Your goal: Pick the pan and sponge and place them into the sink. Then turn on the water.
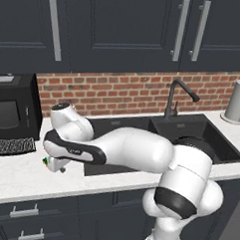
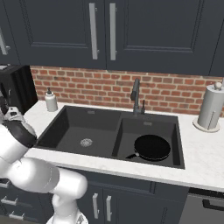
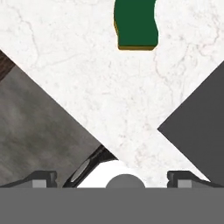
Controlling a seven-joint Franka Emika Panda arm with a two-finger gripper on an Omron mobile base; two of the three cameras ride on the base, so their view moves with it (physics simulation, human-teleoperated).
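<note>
The green-topped sponge lies on the white marble counter, ahead of my gripper and apart from it. The gripper's fingertips stand wide apart with nothing between them, so it is open. From the left base view the hand hangs low over the counter left of the sink, with a bit of the sponge showing beside it. The black pan rests in the smaller right basin of the dark sink. The dark gooseneck faucet rises behind the basins, with no water running.
A white soap dispenser stands at the sink's back left. At the far right is a paper towel roll. A black appliance sits on the counter to the left, and the counter's front edge runs close under the hand.
</note>
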